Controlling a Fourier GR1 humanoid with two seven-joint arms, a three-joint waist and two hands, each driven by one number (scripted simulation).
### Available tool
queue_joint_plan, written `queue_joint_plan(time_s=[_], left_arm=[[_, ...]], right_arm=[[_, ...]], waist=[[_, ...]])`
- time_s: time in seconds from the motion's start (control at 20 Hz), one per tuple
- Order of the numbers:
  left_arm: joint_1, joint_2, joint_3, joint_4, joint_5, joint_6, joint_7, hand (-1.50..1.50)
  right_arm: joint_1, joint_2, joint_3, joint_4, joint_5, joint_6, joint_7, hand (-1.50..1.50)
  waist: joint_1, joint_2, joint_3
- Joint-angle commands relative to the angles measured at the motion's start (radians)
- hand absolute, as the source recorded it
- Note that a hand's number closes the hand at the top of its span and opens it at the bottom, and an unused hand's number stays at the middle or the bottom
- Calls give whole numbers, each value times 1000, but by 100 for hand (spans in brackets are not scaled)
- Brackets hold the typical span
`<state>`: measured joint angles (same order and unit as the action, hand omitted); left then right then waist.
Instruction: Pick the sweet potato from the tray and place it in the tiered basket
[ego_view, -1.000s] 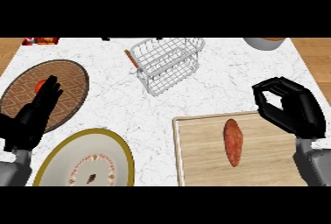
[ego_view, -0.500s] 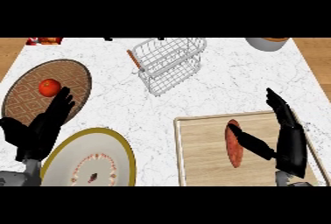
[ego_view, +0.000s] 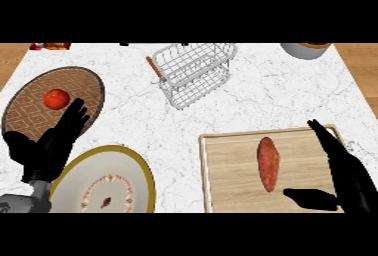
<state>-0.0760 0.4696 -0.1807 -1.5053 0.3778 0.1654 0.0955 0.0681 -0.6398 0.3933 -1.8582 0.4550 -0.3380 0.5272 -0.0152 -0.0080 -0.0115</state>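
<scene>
Sweet potato (ego_view: 268, 164) lies lengthwise on the wooden tray (ego_view: 229, 175), near the tray's middle, untouched. Tray sits on the white marble counter (ego_view: 148, 120) at the lower right.

Right hand (ego_view: 345, 172) over the tray's right side, just beside the potato. Fingers straight and pointing away from the robot, thumb stretched out toward the potato's near end; nothing between them. Thumb tip close to the potato, but contact cannot be told.

Wire basket (ego_view: 193, 72) stands at the far middle of the counter, well apart from the tray, tilted as seen from above. An orange-handled piece shows at its left edge.

Left hand (ego_view: 53, 146) rests at the lower left, fingers up and relaxed, holding nothing. It overlaps the near edge of a brown patterned plate (ego_view: 40, 115) carrying a tomato (ego_view: 57, 98). Just beside it, a gold-rimmed white plate (ego_view: 103, 182).

A bowl (ego_view: 306, 48) at the far right corner.
</scene>
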Motion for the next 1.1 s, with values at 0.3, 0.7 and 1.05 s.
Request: queue_joint_plan(time_s=[0.3, 0.7, 1.05], left_arm=[[-11, -45, -41, -10, -38, 11, 18, 0], [12, -18, 7, -61, -33, -10, 49, 0], [22, -10, 54, -91, -28, -30, 87, 0]], right_arm=[[-258, 9, 132, -288, -40, 463, 702, -150], [-288, 161, 178, -125, 82, 460, 773, -150], [-229, 241, 168, -6, 193, 409, 688, -150]], waist=[[31, 8, 8], [23, 6, 11], [17, 6, 12]])
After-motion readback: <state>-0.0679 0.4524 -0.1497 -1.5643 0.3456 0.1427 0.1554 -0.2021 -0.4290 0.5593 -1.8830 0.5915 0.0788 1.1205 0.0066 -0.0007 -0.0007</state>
